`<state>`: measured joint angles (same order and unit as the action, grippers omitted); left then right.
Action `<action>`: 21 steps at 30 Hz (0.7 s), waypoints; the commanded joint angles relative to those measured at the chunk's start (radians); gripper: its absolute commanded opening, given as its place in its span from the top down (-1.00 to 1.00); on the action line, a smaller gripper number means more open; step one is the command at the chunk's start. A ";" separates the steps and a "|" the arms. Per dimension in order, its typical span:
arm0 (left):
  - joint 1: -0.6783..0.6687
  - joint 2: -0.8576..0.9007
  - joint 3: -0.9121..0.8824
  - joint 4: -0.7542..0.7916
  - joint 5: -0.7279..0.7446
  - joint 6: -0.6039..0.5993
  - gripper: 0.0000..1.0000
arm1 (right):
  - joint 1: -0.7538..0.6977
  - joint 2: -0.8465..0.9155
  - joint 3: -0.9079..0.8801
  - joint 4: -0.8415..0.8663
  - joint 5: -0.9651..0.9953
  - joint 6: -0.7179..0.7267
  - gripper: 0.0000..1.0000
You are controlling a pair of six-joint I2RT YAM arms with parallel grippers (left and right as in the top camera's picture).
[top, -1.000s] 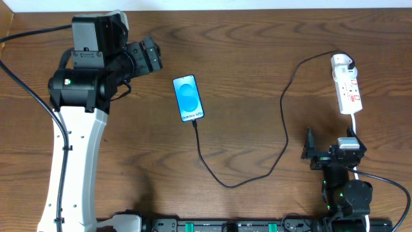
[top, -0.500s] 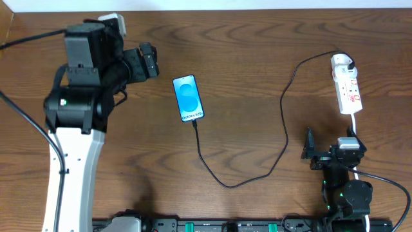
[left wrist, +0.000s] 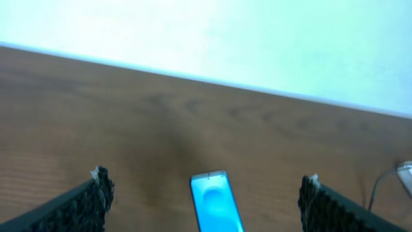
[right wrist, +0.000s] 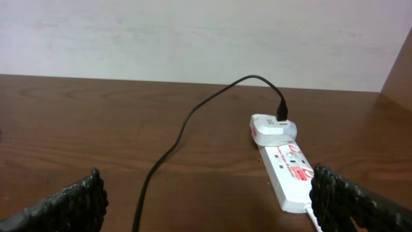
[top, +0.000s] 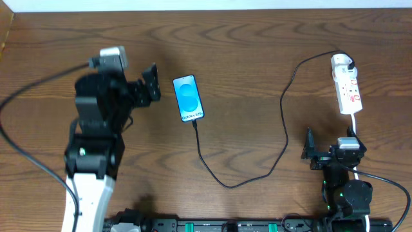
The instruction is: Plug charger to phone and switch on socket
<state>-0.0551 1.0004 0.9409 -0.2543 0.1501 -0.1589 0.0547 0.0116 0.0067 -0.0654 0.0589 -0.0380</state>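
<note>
The slim blue-screened smartphone (top: 188, 98) lies flat mid-table, just right of my left gripper (top: 153, 82), whose fingers are spread wide and hold nothing. Its long axis runs near-to-far, slightly tilted, and the thin black charger cable (top: 285, 129) meets its near end. Only the overhead shows that joint; my left wrist view crops it. My right gripper (right wrist: 206, 177) gapes empty too, facing the white red-marked power strip (right wrist: 290, 167), where the cable's white plug (right wrist: 270, 125) sits.

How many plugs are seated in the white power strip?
1. The charger has its white plug in the socket, at the end farthest from the right arm. The other outlets look empty in both views.
</note>
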 commanded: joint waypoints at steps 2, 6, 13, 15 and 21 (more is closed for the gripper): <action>0.004 -0.129 -0.172 0.133 -0.032 0.009 -0.87 | 0.005 -0.006 -0.002 -0.003 0.002 -0.012 -0.99; 0.004 -0.233 -0.314 0.241 -0.063 0.010 -0.87 | 0.005 -0.006 -0.002 -0.003 0.002 -0.012 -0.99; 0.004 -0.443 -0.546 0.399 -0.125 0.033 -0.87 | 0.005 -0.006 -0.002 -0.003 0.002 -0.012 -0.99; 0.004 -0.486 -0.587 0.415 -0.125 0.064 -0.87 | 0.005 -0.006 -0.002 -0.003 0.002 -0.012 -0.99; 0.004 -0.630 -0.726 0.484 -0.125 0.195 -0.87 | 0.005 -0.006 -0.002 -0.003 0.002 -0.012 -0.98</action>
<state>-0.0551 0.4263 0.2638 0.2016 0.0448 -0.0578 0.0547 0.0120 0.0067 -0.0650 0.0589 -0.0380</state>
